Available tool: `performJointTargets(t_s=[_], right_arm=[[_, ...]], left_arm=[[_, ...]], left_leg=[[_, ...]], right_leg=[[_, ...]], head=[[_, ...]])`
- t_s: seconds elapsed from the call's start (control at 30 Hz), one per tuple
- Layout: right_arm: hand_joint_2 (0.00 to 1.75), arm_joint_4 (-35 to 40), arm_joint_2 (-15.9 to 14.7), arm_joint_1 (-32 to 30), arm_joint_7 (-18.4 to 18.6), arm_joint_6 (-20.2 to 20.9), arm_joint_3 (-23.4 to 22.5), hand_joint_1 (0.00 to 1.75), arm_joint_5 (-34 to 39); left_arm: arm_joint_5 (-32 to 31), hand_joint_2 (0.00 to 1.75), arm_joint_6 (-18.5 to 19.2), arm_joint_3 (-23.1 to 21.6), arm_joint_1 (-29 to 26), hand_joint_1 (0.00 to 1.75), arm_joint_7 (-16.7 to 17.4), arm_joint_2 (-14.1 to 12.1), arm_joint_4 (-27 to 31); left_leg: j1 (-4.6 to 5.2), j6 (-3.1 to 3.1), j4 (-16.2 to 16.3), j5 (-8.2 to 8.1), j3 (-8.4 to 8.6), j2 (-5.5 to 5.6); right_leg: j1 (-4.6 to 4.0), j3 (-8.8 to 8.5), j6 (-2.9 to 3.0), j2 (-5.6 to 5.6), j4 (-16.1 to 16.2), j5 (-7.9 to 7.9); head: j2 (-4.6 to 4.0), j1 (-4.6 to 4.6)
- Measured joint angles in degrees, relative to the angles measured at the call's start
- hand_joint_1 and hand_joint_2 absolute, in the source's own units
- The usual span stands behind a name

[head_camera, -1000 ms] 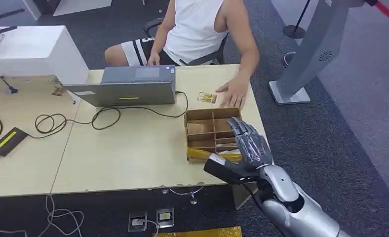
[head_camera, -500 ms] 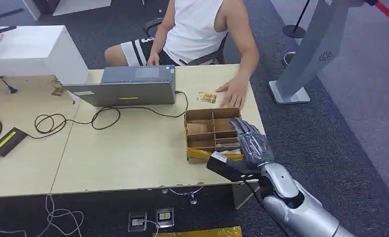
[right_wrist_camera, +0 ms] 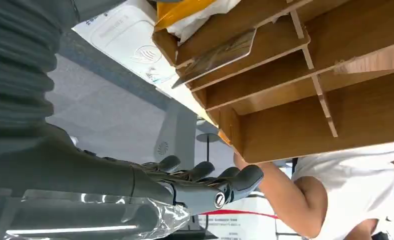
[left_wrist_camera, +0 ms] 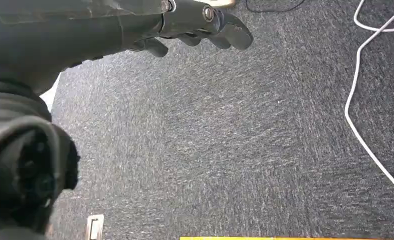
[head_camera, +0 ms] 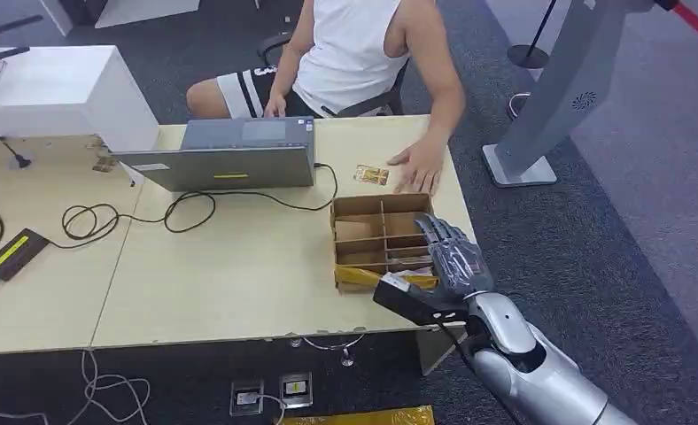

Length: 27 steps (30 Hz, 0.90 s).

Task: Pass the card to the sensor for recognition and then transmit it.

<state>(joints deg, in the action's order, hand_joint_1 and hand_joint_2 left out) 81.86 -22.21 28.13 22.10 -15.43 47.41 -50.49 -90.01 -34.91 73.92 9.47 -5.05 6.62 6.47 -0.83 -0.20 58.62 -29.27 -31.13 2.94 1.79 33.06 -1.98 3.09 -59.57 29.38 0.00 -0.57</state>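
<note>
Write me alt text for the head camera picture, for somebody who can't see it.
The robot's right hand, fingers spread and holding nothing, reaches over the near right side of a divided cardboard box on a light wooden table. Across the table a seated person rests a hand beside a small card, next to a grey laptop.

I see dark grey carpet (head_camera: 593, 257), a light wood table (head_camera: 239, 266), a white cabinet (head_camera: 53, 88), a grey stand (head_camera: 549, 106) right.

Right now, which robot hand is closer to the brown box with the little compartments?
Right. The right hand hovers at the box, by its near edge. The left hand hangs over the carpet.
</note>
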Motion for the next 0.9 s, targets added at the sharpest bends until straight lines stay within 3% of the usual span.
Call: performJointTargets(t_s=[0.9], right_arm=[[1.75,-0.55,0.39,0.09,0.0,0.0,0.0,0.0,0.0]], left_arm=[[0.0,0.0,0.0,0.11,0.03,0.0,-0.04,0.0,0.0]], left_leg=[[0.0,0.0,0.0,0.0,0.0,0.0]], right_leg=[[0.0,0.0,0.0,0.0,0.0,0.0]], head=[[0.0,0.0]])
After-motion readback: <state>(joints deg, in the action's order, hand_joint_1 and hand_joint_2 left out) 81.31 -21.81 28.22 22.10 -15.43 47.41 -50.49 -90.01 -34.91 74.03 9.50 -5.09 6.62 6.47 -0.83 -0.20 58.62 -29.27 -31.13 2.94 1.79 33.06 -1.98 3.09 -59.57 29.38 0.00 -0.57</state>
